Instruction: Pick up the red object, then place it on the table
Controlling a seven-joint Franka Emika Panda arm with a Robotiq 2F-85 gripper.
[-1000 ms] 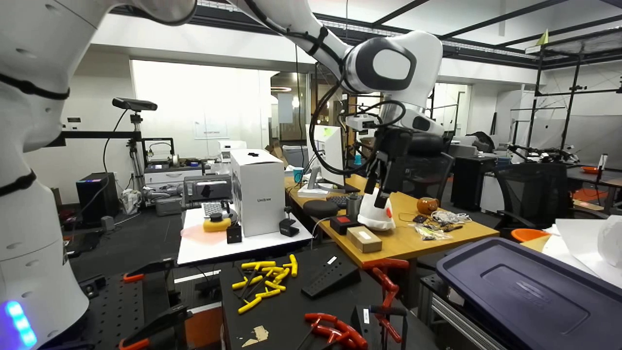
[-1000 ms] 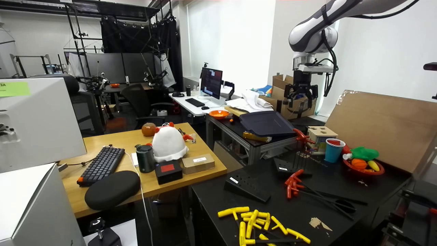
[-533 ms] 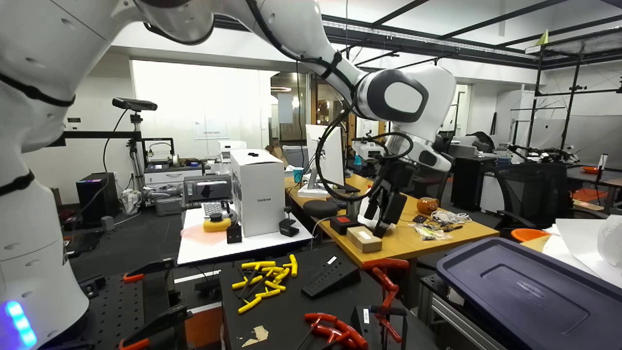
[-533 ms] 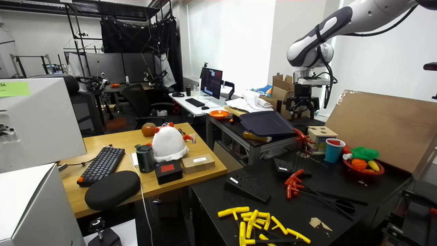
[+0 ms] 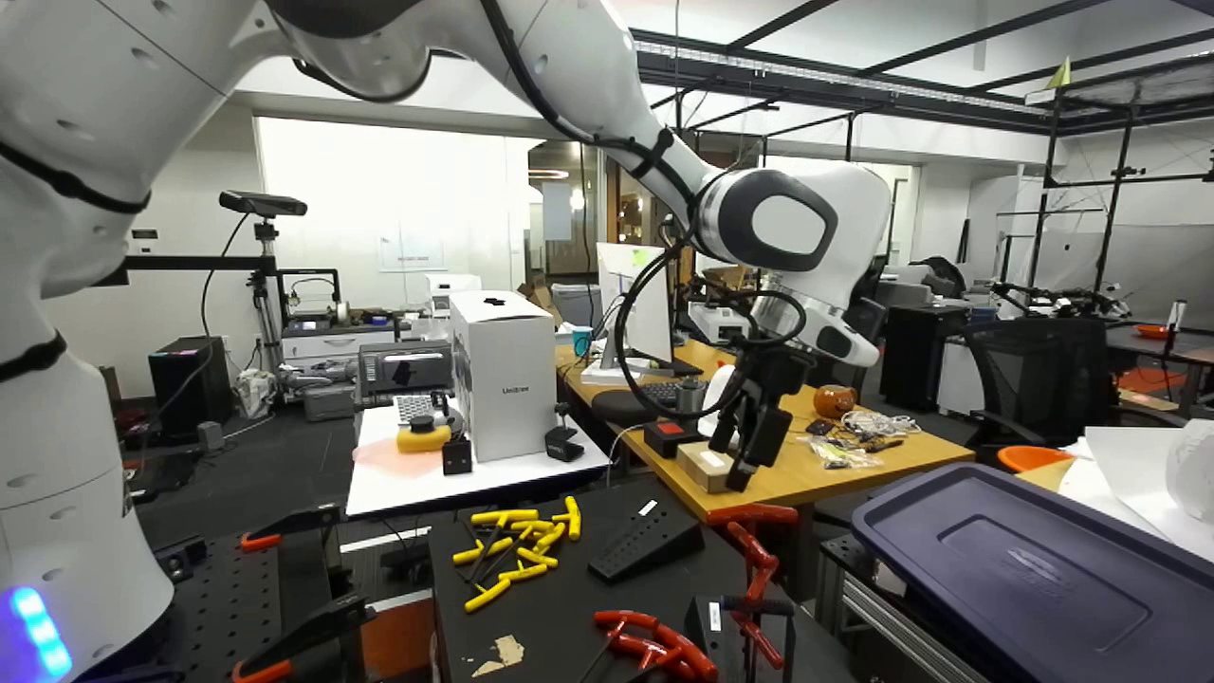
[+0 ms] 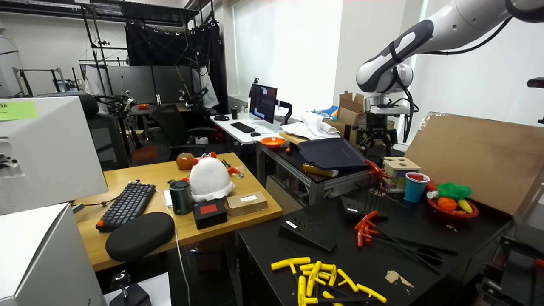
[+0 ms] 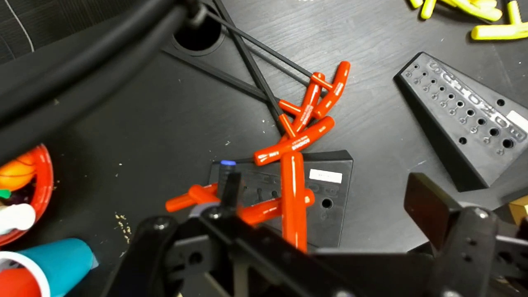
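Note:
Red T-handled tools stand in a black holder on the low black surface; the tallest red handle shows in both exterior views (image 5: 752,514) (image 6: 377,169). In the wrist view this red handle (image 7: 293,198) rises between the jaws, nearer the left finger. Several more red tools (image 7: 295,142) lie loose beside the holder. My gripper (image 7: 330,198) is open and empty, above the red handles in both exterior views (image 5: 733,463) (image 6: 377,146). The light tan wooden table (image 5: 806,486) stands beyond the black surface and also shows in an exterior view (image 6: 144,171).
On the table are a white plush (image 6: 210,180), a brown box (image 6: 247,204) and a black box (image 6: 210,213). The black surface holds yellow tools (image 6: 314,272), another black holder (image 6: 308,233), a blue cup (image 6: 415,187) and a red bowl of toys (image 6: 452,214).
My gripper has come down from above the table's level toward the upright red handles. The jaws stay open. The red tools and the other objects have not moved.

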